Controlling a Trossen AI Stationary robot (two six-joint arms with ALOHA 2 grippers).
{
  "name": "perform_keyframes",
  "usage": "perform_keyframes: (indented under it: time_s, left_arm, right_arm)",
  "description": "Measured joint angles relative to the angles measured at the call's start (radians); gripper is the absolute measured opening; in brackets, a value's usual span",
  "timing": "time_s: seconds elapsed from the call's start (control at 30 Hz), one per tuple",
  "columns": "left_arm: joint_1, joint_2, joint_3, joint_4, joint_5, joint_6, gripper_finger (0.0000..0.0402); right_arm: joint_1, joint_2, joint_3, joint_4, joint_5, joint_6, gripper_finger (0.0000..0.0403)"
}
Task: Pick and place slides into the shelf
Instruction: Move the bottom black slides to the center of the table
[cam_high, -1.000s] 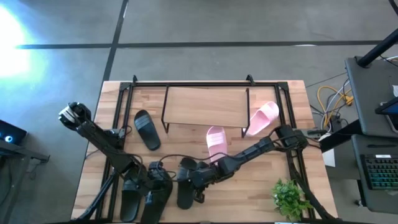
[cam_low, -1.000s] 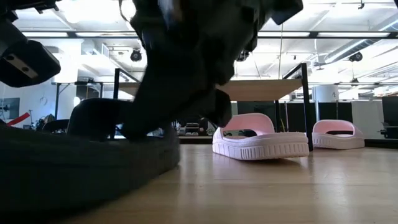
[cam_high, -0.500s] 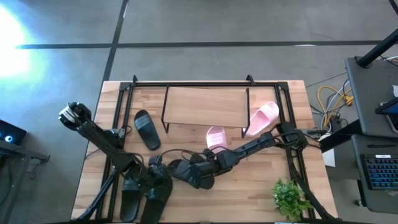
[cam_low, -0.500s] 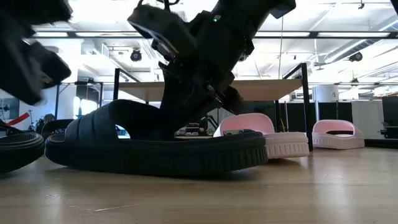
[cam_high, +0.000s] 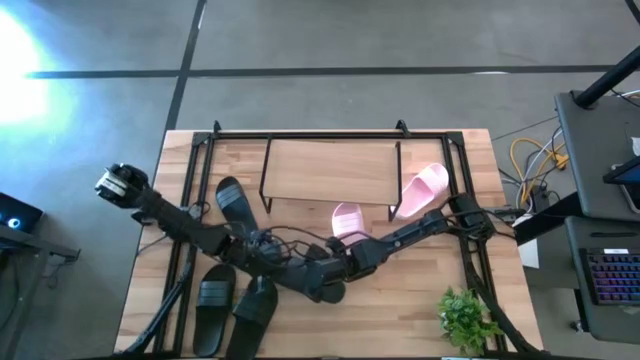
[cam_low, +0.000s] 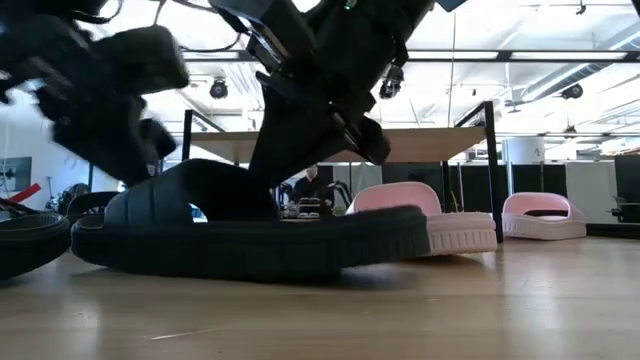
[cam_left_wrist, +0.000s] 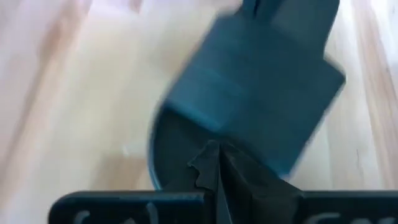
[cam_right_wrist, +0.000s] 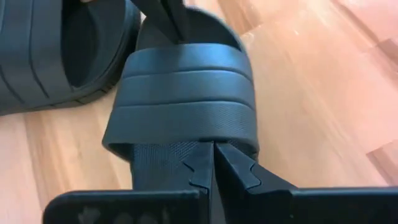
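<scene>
High view shows both grippers clenched shut at one black slide (cam_high: 300, 275) lying flat mid-table, right gripper (cam_high: 322, 286) at its strap, left gripper (cam_high: 268, 256) at its left, shelf (cam_high: 330, 170) farther back.

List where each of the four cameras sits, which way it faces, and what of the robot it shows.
High: overhead, looking down on table, shelf, both arms.
Low: table height, looking across at a black slide; arms come from above.
Left wrist: on the left arm, facing that slide; left hand shut.
Right wrist: on the right arm, facing its strap; right hand shut.
Shared: all four show this slide.
</scene>
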Motion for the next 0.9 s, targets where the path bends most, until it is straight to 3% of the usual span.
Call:
perform_keyframes:
  time_s: [0.3, 0.47, 0.7, 0.9]
  left_arm:
    - [0.196, 0.0, -0.006, 0.067, -0.001, 0.154, 0.0]
    - [0.257, 0.0, -0.003, 0.133, 0.005, 0.19, 0.0]
    - [0.226, -0.011, 0.042, 0.102, 0.072, 0.189, 0.0]
    - [0.109, -0.092, 0.108, -0.126, 0.066, 0.143, 0.0]
  right_arm:
    - [-0.004, -0.016, 0.0, -0.016, 0.009, 0.054, 0.0009]
    - [-0.002, -0.043, 0.0, -0.171, 0.048, 0.113, 0.0009]
    - [0.0, -0.081, 0.0, -0.259, 0.089, 0.127, 0.0008]
    - [0.003, -0.123, -0.001, -0.252, 0.079, 0.097, 0.0009]
